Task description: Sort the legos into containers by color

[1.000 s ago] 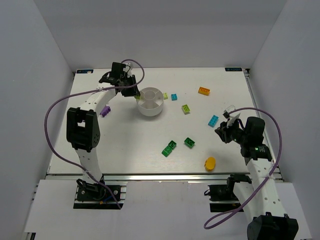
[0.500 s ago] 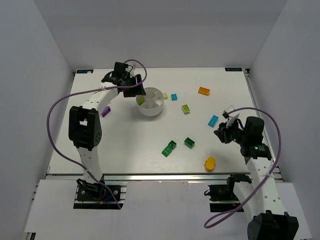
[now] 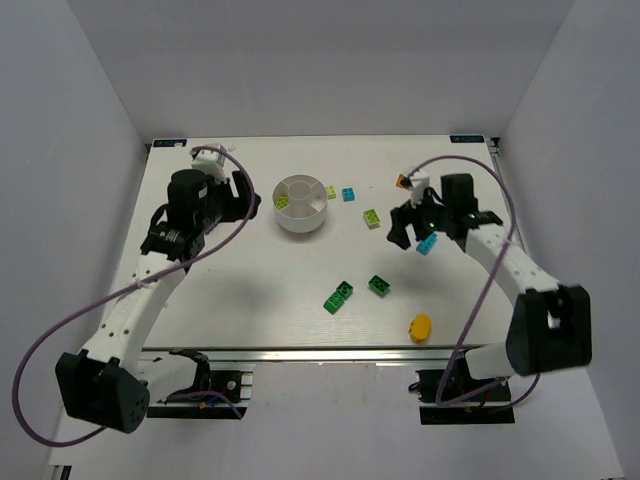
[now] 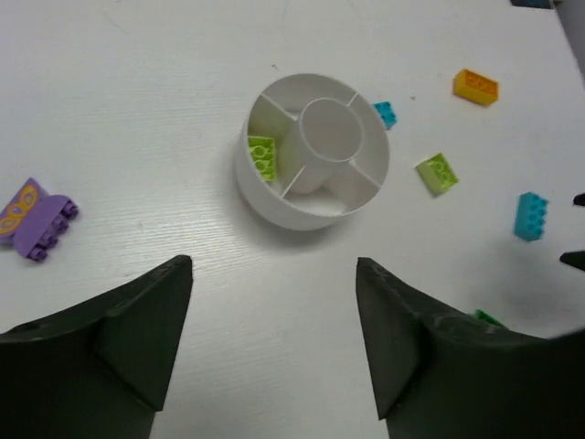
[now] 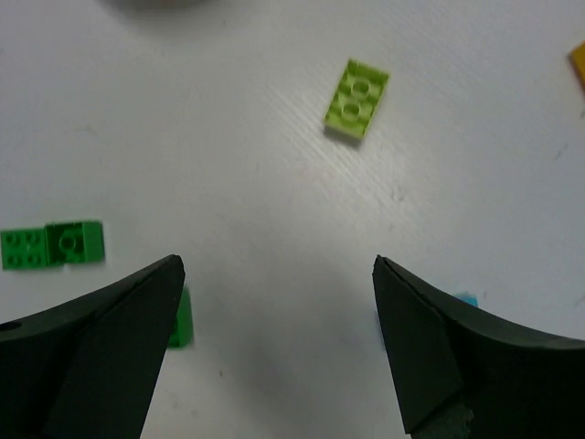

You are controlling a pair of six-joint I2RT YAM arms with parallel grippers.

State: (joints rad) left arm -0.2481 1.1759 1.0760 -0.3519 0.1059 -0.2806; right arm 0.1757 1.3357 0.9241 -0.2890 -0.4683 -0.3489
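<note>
Both arms are found shifted from a second ago: the left claw (image 4: 274, 263) is drawn back from the dish (image 3: 300, 222) toward the left side, and the right claw (image 5: 277, 262) is brought a little farther in over the right half of the worktop (image 3: 250, 290). Each claw is held apart and empty. One lime brick (image 4: 263, 155) is lodged in the dish's left section; no other section is seen filled. Left loose are a purple brick (image 4: 41, 224), a small lime piece (image 3: 331, 191), a cyan brick (image 3: 348, 194), a second lime brick (image 5: 356, 99), an orange brick (image 4: 476, 87), a second cyan brick (image 4: 530, 216) and three green bricks (image 3: 338, 296) (image 3: 379, 285). Sorting is judged barely begun.
</note>
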